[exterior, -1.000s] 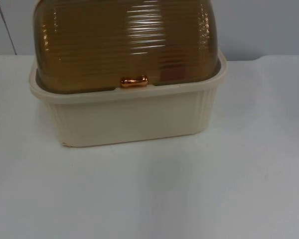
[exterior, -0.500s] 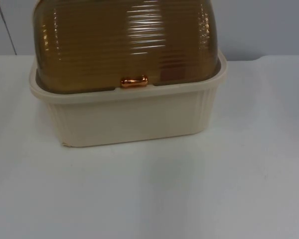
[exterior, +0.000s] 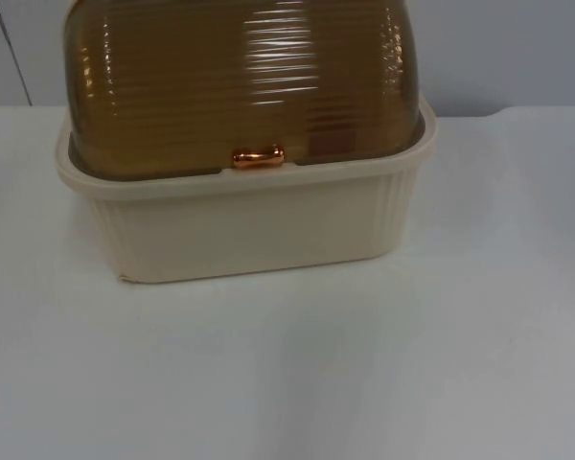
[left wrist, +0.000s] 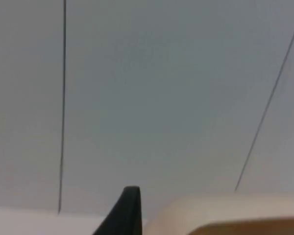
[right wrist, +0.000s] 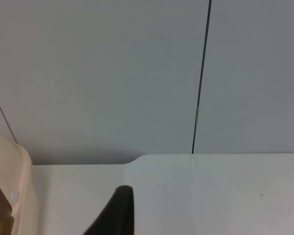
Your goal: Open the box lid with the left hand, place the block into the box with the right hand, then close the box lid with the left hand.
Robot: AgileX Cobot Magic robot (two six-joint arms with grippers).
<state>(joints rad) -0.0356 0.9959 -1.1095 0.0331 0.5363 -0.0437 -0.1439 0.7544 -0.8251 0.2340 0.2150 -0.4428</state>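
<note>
I see the box on the white counter, set back near the grey wall and left of centre in the top view. Cream ribbed base, amber see-through ribbed lid — down, sitting in the rim all round. A small copper handle sits at the middle of the lid's front edge, right on the cream rim. Through the lid, toward its right side, I make out a dim reddish patch; can't tell what it is.

Left tool: one black fingertip in the left wrist view, just beside a rounded cream corner of the box with a strip of amber lid under it. It points at the wall with its dark seams. Nothing visibly in it, and I can't tell how far open it is.

Right tool: one black fingertip over the counter in the right wrist view, cream box edge off to one side, apart from it — wall behind. Nothing seen held; opening can't be told.
</note>
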